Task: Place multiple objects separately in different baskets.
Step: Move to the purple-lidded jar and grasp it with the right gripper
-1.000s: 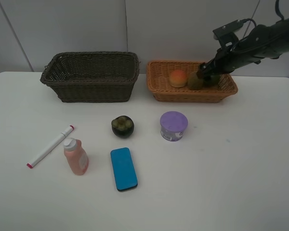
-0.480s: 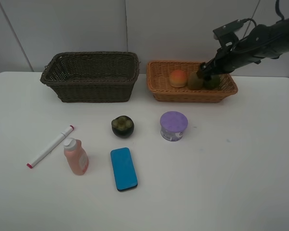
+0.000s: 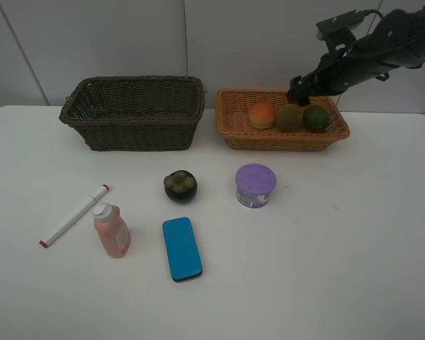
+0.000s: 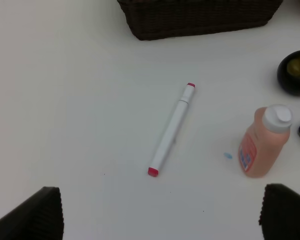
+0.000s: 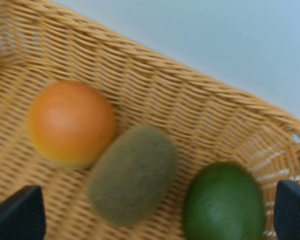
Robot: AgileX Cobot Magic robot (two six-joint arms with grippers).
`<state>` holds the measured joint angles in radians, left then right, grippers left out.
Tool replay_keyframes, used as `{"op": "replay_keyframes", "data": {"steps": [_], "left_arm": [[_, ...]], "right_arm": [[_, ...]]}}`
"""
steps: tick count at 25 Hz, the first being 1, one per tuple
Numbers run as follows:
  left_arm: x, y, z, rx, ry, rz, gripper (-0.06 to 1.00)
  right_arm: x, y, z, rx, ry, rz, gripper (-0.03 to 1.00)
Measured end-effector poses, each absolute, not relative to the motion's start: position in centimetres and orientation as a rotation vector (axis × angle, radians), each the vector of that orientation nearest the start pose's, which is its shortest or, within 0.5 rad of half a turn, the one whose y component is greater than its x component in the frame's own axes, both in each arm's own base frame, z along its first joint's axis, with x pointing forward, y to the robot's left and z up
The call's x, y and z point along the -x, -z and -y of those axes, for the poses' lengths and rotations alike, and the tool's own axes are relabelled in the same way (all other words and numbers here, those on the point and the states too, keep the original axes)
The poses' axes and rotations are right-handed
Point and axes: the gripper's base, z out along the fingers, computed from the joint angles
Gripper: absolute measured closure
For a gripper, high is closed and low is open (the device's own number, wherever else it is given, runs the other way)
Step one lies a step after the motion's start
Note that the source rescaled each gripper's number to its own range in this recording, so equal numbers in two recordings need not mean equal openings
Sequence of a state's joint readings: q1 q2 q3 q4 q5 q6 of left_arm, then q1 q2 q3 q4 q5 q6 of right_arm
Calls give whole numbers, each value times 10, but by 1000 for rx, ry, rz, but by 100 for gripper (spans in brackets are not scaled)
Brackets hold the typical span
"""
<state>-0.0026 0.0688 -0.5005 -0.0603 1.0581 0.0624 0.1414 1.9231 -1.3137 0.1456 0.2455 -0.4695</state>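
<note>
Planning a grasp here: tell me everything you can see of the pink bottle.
The pink bottle has a peach-pink, plastic-looking body, a white cap and a small blue mark on its side. It seems to stand upright on the white table, between the marker and the blue block, touching neither.

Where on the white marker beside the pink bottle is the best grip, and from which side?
Mid-barrel of the white marker, coming down from above and closing across its narrow width: it lies flat on the table, long and thin, nothing touching its sides.
</note>
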Motion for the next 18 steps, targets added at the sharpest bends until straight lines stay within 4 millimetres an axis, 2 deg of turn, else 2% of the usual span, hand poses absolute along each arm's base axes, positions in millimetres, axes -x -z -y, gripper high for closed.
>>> {"op": "replay_keyframes", "data": {"steps": [8, 18], "left_arm": [[-6, -278, 5, -69, 37, -2108, -6], [-6, -278, 5, -69, 37, -2108, -6]], "right_arm": [[-404, -221, -79, 450, -74, -2387, -3], [-376, -209, -119, 558, -158, -2528, -3]]}}
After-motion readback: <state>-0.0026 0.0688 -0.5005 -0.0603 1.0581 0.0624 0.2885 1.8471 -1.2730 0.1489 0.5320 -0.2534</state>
